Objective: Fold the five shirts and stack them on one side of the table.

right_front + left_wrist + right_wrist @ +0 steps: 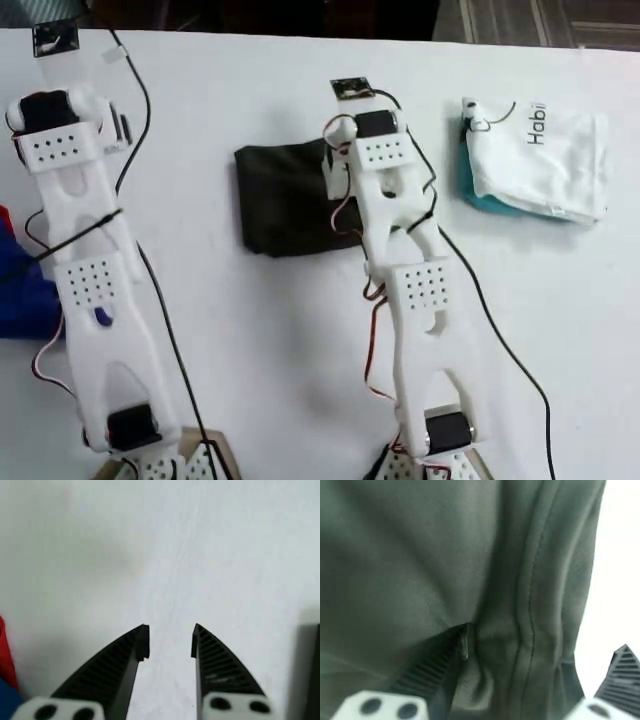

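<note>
Shirt (410, 555) looks soft, limp; its seamed edge suits gripping. My right jaws straddle it, apart; left jaws apart too.

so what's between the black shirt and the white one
In the high view, the right arm overlaps the black shirt at its edge; past it, bare table up to the white shirt.

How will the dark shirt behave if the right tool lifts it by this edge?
Probably floppy: the dark shirt shows soft creases, so it should drape and may unfold. Likely light, since it lies thin and flat on the table. The right tool, open astride a fold, might catch only one layer.
</note>
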You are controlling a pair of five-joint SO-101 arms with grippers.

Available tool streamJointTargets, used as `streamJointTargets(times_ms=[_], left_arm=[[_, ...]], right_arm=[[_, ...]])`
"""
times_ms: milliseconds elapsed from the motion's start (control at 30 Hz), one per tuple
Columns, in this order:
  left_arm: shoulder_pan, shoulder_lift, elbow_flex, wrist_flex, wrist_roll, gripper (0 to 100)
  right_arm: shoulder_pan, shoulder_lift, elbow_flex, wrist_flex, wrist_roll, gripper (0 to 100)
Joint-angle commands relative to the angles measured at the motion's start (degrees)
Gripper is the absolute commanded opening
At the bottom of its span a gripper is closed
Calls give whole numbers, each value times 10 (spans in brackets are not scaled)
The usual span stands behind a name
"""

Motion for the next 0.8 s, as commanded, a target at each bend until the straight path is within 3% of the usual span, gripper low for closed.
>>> streamJointTargets(times_ms=[0,133,200,267,433,567,767], left_arm=[[-8,-11,-19,11,-4,158],[-8,-12,-19,11,-4,158],[-8,-12,-19,11,-4,158],[-8,-12,-19,11,-4,158],[-8,-14,-19,11,-4,158],[-8,-14,-19,11,-6,158],[-8,-15,-19,11,-6,158]], right_arm=[[-8,20,1,29,29,338],[-11,22,1,39,92,0],[-8,20,1,39,94,73],[-3,17,-1,39,97,19],[24,16,-59,56,99,19],[58,7,-146,67,156,19],[87,-108,-166,67,167,19]])
